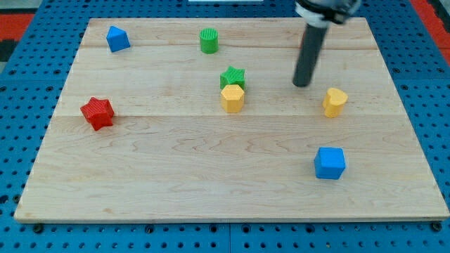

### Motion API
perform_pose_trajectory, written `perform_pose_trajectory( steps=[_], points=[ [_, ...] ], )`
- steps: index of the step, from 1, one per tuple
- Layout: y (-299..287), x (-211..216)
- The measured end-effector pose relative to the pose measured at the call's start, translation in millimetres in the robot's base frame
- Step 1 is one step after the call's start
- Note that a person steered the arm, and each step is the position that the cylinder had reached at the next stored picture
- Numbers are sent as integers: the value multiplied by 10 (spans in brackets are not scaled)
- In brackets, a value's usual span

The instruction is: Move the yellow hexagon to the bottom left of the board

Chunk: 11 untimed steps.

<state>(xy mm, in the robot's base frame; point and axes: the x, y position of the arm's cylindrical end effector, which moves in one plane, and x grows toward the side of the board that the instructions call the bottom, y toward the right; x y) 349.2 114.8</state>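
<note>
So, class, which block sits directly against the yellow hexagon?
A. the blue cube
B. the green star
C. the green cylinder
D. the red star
B: the green star sits right behind the yellow hexagon, touching it on the side toward the view's top, while my tip stands apart to the view's right.

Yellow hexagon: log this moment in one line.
yellow hexagon mid-board, touching green star | my tip to its right, apart | not yet bottom left

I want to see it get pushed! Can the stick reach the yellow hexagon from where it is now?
Probably yes. My tip sits to the view's right of the yellow hexagon, with bare board between them. The green star touches only its top side.
</note>
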Motion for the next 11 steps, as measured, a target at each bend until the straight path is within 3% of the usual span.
perform_pose_trajectory(
  steps=[2, 3, 4, 6, 7, 11],
  points=[
    [-1182, -163],
    [-1311, 323],
    [-1437, 364],
    [-1279, -81],
    [-890, 260],
    [-1576, 1477]
  ],
)
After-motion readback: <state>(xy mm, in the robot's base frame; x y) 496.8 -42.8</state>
